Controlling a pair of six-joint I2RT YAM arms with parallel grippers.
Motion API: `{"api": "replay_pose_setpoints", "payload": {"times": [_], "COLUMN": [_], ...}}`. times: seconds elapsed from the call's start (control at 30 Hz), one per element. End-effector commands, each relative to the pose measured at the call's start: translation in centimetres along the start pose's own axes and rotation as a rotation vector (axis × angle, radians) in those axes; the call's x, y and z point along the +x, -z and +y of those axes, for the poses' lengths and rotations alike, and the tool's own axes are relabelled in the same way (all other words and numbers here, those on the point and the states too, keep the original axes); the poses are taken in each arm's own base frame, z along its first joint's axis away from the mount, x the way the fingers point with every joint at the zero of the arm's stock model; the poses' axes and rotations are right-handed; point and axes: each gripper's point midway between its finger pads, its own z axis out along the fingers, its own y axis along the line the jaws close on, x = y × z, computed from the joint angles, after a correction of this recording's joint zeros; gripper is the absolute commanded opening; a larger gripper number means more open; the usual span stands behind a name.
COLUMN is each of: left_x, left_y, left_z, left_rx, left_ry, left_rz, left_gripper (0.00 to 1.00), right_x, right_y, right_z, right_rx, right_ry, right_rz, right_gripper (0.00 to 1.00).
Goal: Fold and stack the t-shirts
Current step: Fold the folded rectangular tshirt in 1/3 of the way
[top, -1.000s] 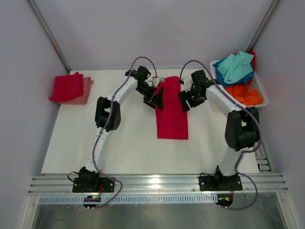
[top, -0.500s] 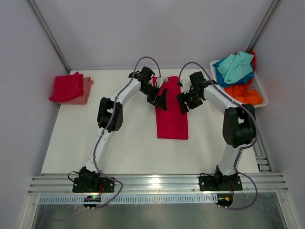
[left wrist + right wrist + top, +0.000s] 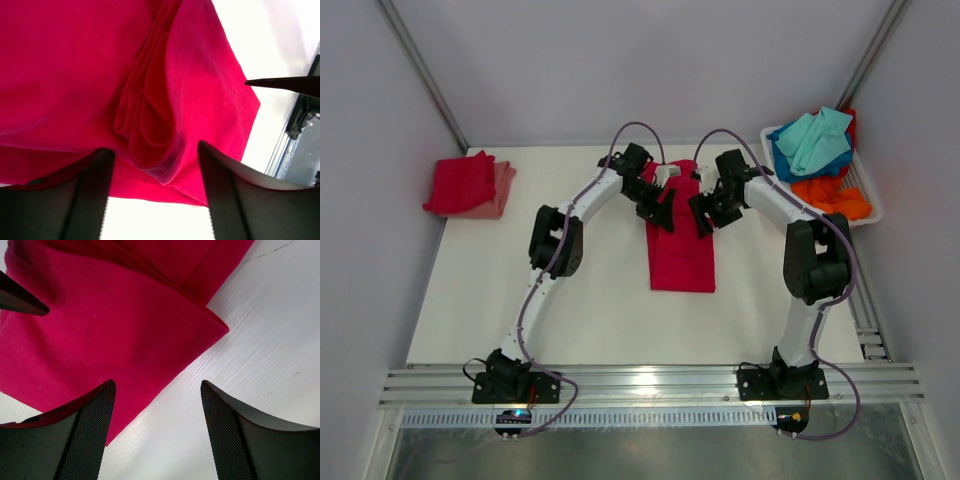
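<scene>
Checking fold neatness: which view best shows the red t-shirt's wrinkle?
Left wrist: the wrinkle sits close-up between the jaws. Right wrist shows only a flat corner of the red t-shirt; top external shows its folded strip, wrinkle indiscernible.

White tabletop (image 3: 600, 310), pale grey walls (image 3: 620, 70), slanted metal posts (image 3: 420, 70) at back corners, aluminium rail (image 3: 650, 385) along near edge

Crimson t-shirt (image 3: 680, 240): I read no print or tag on it.
White basket (image 3: 866, 190): no label I can make out.
Folded stack (image 3: 468, 185): no lettering visible to me.
</scene>
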Motion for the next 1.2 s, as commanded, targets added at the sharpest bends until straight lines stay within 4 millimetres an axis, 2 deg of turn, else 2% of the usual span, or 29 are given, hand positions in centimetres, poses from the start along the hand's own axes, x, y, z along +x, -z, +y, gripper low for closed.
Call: {"api": "replay_pose_setpoints", "payload": {"times": [0.0,0.07,0.1,0.17,0.37,0.47,0.53,0.57,0.6,0.67,0.7,0.83,0.93,0.97,1.0,1.07,1.17], "left_x": [-0.1,0.3,0.5,1.2,2.5,2.5,2.2,2.1,2.0,2.1,1.9,1.8,2.0,2.1,2.1,2.3,2.2], "left_y": [0.1,0.5,0.7,1.2,2.9,3.9,4.7,4.9,5.2,5.6,5.9,6.6,6.7,6.6,6.5,6.3,6.0], "left_z": [-0.3,-0.4,-0.2,-0.4,-1.1,-1.2,-1.3,-1.1,-1.1,-0.7,-0.8,-1.3,-2.2,-2.4,-2.9,-3.1,-3.2], "left_rx": [0.015,0.008,-0.008,-0.022,-0.045,-0.056,-0.065,-0.082,-0.095,-0.126,-0.135,-0.142,-0.104,-0.092,-0.062,-0.043,-0.028], "left_ry": [-0.031,-0.028,-0.037,-0.039,-0.055,-0.041,-0.032,-0.03,-0.036,-0.044,-0.055,-0.077,-0.067,-0.059,-0.05,-0.034,-0.012], "left_rz": [-0.004,0.016,0.024,0.052,0.102,0.101,0.091,0.09,0.089,0.095,0.091,0.092,0.093,0.096,0.092,0.096,0.09], "left_gripper": [0.64,0.4,0.15,0.0,0.0,0.0,0.2,0.36,0.57,0.75,0.8,0.82,0.78,0.76,0.66,0.54,0.54], "right_x": [-1.9,-2.1,-2.1,-2.4,-2.6,-2.6,-2.6,-2.7,-2.6,-2.7,-2.7,-2.6,-2.4,-2.4,-2.5,-2.5,-2.6], "right_y": [0.5,0.4,0.4,0.4,0.1,0.0,-0.1,0.0,-0.1,-0.1,-0.1,-0.1,-0.2,-0.3,-0.3,-0.3,-0.3], "right_z": [0.2,0.2,0.1,0.1,0.2,0.3,0.5,0.5,0.5,0.6,0.6,0.7,0.8,0.9,0.9,0.9,0.9], "right_rx": [-0.009,-0.009,-0.007,-0.008,-0.023,-0.029,-0.037,-0.037,-0.04,-0.044,-0.046,-0.049,-0.059,-0.063,-0.064,-0.064,-0.064], "right_ry": [0.005,0.008,0.009,0.01,0.005,0.003,0.001,0.004,0.001,0.002,0.003,0.002,-0.004,-0.004,-0.005,-0.003,-0.001], "right_rz": [-0.053,-0.056,-0.054,-0.059,-0.061,-0.062,-0.064,-0.067,-0.065,-0.067,-0.066,-0.064,-0.06,-0.059,-0.063,-0.063,-0.064], "right_gripper": [0.73,0.73,0.73,0.73,0.73,0.73,0.73,0.73,0.73,0.73,0.73,0.73,0.73,0.73,0.73,0.73,0.73]}}
